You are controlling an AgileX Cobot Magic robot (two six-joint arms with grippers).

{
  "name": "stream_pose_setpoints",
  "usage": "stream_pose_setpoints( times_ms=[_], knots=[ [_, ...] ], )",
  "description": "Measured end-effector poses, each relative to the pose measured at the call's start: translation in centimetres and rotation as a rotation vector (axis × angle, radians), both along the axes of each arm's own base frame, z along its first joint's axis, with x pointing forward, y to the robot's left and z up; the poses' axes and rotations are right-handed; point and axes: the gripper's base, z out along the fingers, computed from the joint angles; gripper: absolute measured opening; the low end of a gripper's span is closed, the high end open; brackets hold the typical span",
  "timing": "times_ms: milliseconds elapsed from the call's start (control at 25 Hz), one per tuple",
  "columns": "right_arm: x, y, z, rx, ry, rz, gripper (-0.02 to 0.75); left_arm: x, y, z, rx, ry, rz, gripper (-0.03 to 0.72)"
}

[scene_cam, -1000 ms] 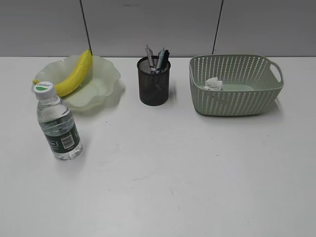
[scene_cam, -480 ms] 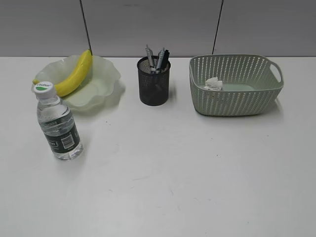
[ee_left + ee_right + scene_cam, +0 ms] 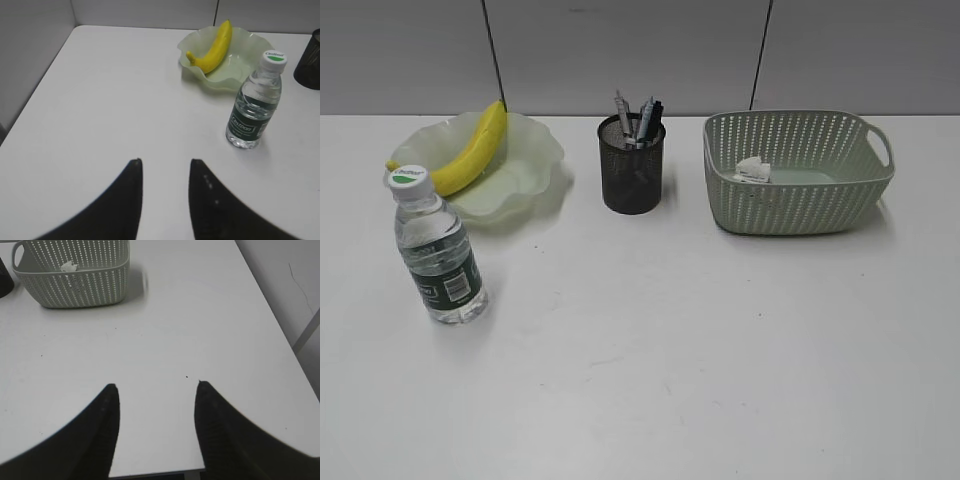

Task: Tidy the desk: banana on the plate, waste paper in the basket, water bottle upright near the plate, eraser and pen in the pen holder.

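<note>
Both hands gape empty: left hand (image 3: 165, 165) well short of water bottle (image 3: 254, 107), right hand (image 3: 157, 387) far from basket (image 3: 75, 285).

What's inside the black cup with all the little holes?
A few pens stick up out of the pen holder. Their tops show; their lower parts are blurred by the dark mesh. Whether an eraser sits at the bottom cannot be seen.

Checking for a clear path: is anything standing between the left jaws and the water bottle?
Nothing visible. In the left wrist view, only bare desk lies between the open, empty left gripper and the upright water bottle; the plate sits behind it.
</note>
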Motion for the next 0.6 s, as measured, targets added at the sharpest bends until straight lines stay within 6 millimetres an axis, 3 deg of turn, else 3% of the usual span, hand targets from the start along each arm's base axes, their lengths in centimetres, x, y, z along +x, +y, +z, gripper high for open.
stream_pose_setpoints(
  times_ms=[600],
  knots=[
    [0.00, 0.00, 0.00, 0.001, 0.000, 0.000, 0.394, 0.00, 0.00, 0.00, 0.000, 0.000, 0.000, 0.237]
  ],
)
